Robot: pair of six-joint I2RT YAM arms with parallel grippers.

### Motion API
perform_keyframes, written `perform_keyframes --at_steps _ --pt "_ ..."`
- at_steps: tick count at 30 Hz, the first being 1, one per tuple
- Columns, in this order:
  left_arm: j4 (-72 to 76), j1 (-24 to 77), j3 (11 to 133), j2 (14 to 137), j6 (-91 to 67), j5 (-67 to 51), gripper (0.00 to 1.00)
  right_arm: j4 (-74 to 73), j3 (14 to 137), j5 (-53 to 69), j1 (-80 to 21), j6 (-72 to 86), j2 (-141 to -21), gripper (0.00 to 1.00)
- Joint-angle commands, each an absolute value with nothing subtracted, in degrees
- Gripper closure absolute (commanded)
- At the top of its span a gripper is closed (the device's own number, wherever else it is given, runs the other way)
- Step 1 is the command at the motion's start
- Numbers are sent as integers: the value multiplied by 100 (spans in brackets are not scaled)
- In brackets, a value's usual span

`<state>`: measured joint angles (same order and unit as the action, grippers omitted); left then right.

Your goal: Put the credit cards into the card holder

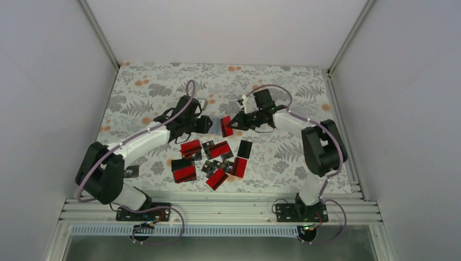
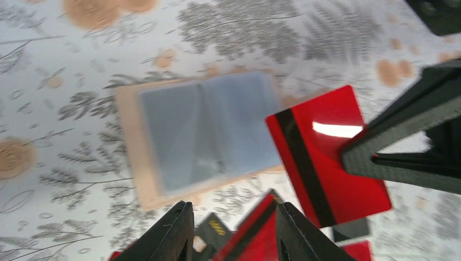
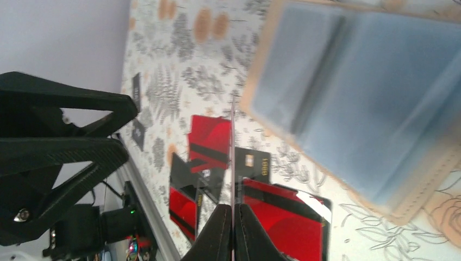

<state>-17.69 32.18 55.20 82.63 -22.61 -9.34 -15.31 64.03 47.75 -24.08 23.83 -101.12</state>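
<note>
The card holder [image 2: 201, 136] lies open on the table, tan outside and pale blue-grey inside, also seen in the right wrist view [image 3: 369, 109]. In the top view both grippers mostly hide it. My right gripper [image 3: 234, 217] is shut on a red credit card [image 2: 326, 157] with a black stripe, held on edge well above the table over the right part of the holder. My left gripper [image 2: 234, 228] is open with nothing between its fingers, hovering by the left edge of the holder. Several more red and black credit cards [image 1: 212, 160] lie scattered in front of the two grippers.
One dark card [image 1: 130, 171] lies apart by the left arm's base. White walls enclose the flowered tablecloth [image 1: 163, 87] on three sides. A metal rail [image 1: 228, 209] runs along the near edge.
</note>
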Motion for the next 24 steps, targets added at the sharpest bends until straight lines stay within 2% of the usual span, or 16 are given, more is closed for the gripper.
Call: perform_keyframes --at_steps 1,18,24 --pt "-1789 3105 5714 8730 -2508 -88 63 -1901 6816 4531 -2382 2725 -10643 96" --pt "-1354 2622 6050 9973 -2329 -128 75 -2227 7759 4638 -2382 2733 -11914 96" --pt "-1328 2564 6094 10151 -2212 -159 76 -2278 7960 4726 -2382 2716 -12116 96"
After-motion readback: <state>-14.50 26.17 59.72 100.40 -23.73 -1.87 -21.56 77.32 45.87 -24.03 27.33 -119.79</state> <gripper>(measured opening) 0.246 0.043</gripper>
